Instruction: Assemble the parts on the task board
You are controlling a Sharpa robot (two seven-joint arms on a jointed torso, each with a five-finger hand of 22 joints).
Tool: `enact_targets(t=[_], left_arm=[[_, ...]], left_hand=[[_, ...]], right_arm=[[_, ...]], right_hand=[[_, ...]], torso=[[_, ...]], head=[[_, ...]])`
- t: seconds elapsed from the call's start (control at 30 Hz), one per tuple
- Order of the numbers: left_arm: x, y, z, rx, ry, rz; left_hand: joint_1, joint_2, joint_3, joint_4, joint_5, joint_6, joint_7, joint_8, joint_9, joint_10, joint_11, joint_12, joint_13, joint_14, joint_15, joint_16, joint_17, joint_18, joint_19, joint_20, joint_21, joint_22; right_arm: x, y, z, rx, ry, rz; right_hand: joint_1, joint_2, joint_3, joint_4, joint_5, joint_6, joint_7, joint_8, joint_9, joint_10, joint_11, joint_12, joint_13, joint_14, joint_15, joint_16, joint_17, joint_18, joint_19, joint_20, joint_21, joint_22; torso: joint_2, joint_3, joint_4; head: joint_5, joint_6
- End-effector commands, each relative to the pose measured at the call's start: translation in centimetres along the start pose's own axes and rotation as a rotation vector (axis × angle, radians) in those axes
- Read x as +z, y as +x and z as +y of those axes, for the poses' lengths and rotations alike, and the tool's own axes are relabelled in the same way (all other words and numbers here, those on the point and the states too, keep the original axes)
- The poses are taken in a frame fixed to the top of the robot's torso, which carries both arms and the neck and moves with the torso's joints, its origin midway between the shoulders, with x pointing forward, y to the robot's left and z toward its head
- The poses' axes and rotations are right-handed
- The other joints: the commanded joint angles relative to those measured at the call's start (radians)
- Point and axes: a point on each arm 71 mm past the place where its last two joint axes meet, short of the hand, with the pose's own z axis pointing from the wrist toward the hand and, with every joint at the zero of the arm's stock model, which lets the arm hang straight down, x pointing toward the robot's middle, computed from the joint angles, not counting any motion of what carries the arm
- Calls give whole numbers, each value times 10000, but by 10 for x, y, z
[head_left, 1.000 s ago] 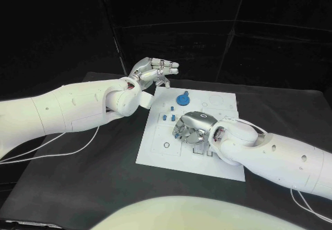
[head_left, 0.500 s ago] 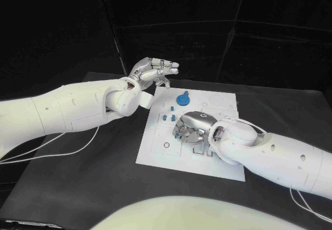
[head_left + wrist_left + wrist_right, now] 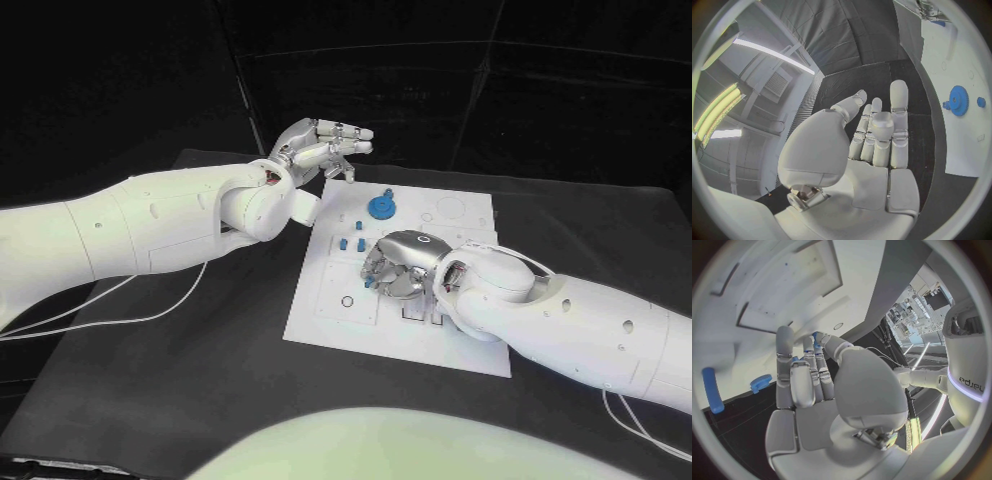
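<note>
The task board (image 3: 361, 320) is seen lying flat in the middle of the black surface (image 3: 173, 370). The right hand (image 3: 397, 268) is held above the board's centre, fingers curled down around small blue parts (image 3: 374, 282); whether a part is actually gripped cannot be told. The left hand (image 3: 320, 147) is held raised beyond the board's far left corner, fingers parted and nothing held. A blue gear (image 3: 381, 207) is seated on the board's far portion, with small blue pegs (image 3: 349, 243) just nearer.

Robot lab: black-draped table (image 3: 173, 330), ceiling striplights (image 3: 720, 107)
</note>
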Motion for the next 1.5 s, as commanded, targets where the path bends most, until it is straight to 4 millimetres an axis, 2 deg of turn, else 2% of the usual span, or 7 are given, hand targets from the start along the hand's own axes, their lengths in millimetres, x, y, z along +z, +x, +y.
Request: enact_targets(t=[0.03, 0.6, 0.7, 0.83, 1.5], left_arm=[[1, 2, -1, -84, 21, 172], [2, 2, 0, -80, -19, 170], [2, 1, 0, -77, -26, 165], [2, 2, 0, -81, -34, 175], [2, 1, 0, -80, -64, 176]], left_hand=[[52, 25, -45, -15, -37, -66, -29, 43, 8, -75, 27, 35, 15, 73, -1, 36, -9, 137, 33, 39, 24, 9], [60, 50, -37, -11, -34, -79, -26, 50, 8, -97, 31, 47, 14, 67, 2, 40, -14, 137, 29, 42, 24, 10], [60, 50, -37, -11, -34, -79, -26, 50, 8, -97, 31, 47, 14, 67, 2, 40, -14, 137, 29, 42, 24, 10], [71, 69, -28, -13, -33, -87, -25, 56, 8, -110, 32, 57, 14, 62, 3, 41, -19, 138, 27, 44, 24, 11], [79, 86, -21, -12, -32, -92, -23, 62, 8, -120, 33, 65, 14, 59, 4, 43, -20, 138, 25, 45, 25, 12]], right_arm=[[0, 3, -3, -144, 158, 220], [-2, 1, -1, 55, 16, 52], [-3, 1, 0, 134, -20, 4], [-3, 1, 1, 202, -52, -37], [-3, 0, 4, 340, -114, -189]], right_hand=[[-99, -13, -86, -9, 44, -36, 21, -49, 17, -73, 19, -54, -12, 354, 58, 8, -1, 42, 7, 69, -33, -18], [-140, -70, -234, 0, 66, -171, 74, -133, 1, -135, 47, -24, 9, 363, 85, 49, 49, 51, 20, 104, -42, -32], [-173, -123, -342, 6, 32, -417, 119, -277, -22, -174, 84, 4, 17, 365, 119, 71, 72, 50, 32, 131, -46, -41], [-179, -153, -443, 4, -18, -642, 79, -394, -21, -314, 84, -11, 8, 361, 123, 81, 76, 55, 38, 146, -55, -53], [-104, -61, -457, -12, 25, -661, 94, -386, 4, -330, 82, 44, 23, 363, 123, 97, 88, 58, 51, 149, -55, -60]], torso=[[-5, 8, -2], [-1, 1, -6], [0, -1, -12], [4, 5, -19], [1, -2, -4]], head=[[6, 12], [-6, 23], [-18, 39], [-38, 55], [-75, 24]])
